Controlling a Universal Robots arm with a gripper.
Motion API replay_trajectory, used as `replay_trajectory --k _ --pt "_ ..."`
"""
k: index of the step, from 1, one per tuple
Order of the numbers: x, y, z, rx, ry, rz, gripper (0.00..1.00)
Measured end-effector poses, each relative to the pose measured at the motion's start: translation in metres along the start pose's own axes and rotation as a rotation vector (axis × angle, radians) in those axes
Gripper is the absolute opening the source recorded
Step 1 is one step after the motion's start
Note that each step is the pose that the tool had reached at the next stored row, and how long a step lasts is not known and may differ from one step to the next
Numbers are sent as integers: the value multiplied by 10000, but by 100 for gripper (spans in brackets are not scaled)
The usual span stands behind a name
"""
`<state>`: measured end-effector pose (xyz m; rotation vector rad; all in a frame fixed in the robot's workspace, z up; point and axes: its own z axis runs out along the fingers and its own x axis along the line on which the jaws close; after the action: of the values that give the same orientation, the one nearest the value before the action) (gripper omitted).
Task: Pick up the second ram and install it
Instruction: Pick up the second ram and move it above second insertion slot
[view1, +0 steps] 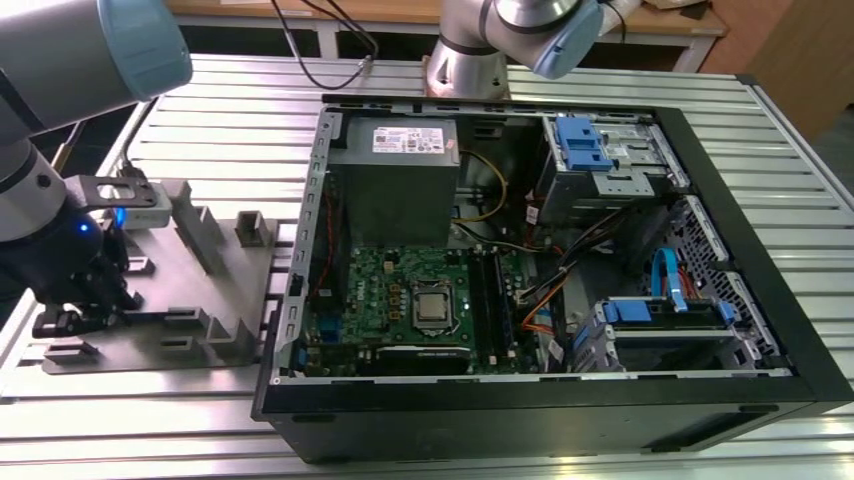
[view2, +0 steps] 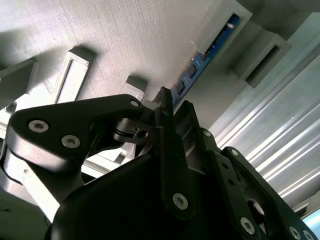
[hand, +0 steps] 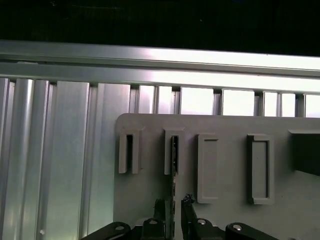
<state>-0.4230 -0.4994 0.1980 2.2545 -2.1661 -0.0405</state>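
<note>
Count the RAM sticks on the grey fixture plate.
1: the second ram stands on edge in a slotted holder on the fixture plate, by the gripper. Others may be hidden.

One ram (view2: 192, 67), one grey holder plate (view1: 174, 280), one open computer case (view1: 534, 410).

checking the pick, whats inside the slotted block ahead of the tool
The second ram stands on edge in the slotted block, its near end flanked by the nearly closed tool. The block's walls cover the part seated in the slot, so its depth is hidden.
</note>
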Motion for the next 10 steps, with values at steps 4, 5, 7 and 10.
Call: replay_trajectory --k 4,5,7,10 --pt "-3 0 0 0 0 0 16" --pt "-3 0 0 0 1 0 16" --pt "-5 0 1 1 0 0 16" --pt "-7 0 0 0 0 0 16"
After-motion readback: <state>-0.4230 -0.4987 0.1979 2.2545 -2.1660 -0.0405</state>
